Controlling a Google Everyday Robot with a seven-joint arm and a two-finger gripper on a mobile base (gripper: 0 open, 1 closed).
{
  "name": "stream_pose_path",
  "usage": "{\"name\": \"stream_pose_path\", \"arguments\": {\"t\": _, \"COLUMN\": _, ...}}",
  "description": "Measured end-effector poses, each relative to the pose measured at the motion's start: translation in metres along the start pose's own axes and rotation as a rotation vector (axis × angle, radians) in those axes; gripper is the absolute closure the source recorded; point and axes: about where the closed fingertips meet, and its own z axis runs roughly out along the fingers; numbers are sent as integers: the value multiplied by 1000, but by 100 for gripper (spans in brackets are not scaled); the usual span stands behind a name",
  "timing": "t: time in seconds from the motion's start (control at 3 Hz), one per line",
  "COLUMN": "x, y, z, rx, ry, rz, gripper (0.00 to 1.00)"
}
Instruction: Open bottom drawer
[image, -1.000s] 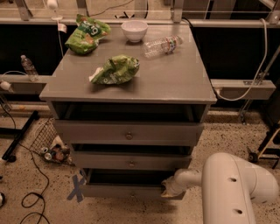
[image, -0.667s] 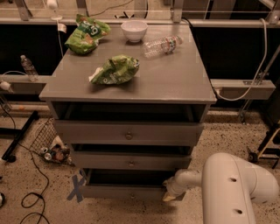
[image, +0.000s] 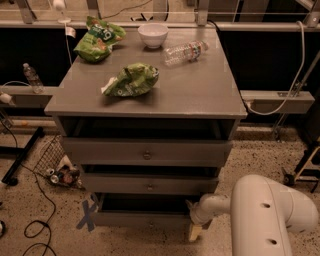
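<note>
The grey cabinet (image: 150, 97) has three drawers. The bottom drawer (image: 142, 218) is the lowest and slimmest. It stands pulled out a little, with a dark gap (image: 145, 203) above its front, and its knob is faintly visible. The middle drawer (image: 149, 186) and the top drawer (image: 147, 154) both show small round knobs and also stand slightly out. My gripper (image: 194, 229) is low at the right end of the bottom drawer's front, close to the floor. My white arm (image: 265, 215) reaches in from the lower right.
On the cabinet top lie two green bags (image: 131, 80) (image: 99, 37), a white bowl (image: 153, 34) and a clear plastic bottle (image: 185, 51). A wire basket with clutter (image: 57, 167), cables and a blue tape cross (image: 88, 215) are on the floor to the left.
My gripper has stayed about in place at the bottom drawer's right end. The drawers look about the same.
</note>
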Motion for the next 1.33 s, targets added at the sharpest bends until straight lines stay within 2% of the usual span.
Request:
{"name": "stream_pose_path", "arguments": {"t": 0.67, "x": 10, "y": 27, "z": -3, "rx": -20, "ry": 18, "rz": 50, "gripper": 44}}
{"name": "stream_pose_path", "arguments": {"t": 1.0, "x": 22, "y": 52, "z": -12, "rx": -21, "ry": 40, "rz": 111, "gripper": 76}}
{"name": "stream_pose_path", "arguments": {"t": 1.33, "x": 24, "y": 57, "z": -15, "rx": -22, "ry": 42, "rz": 123, "gripper": 97}}
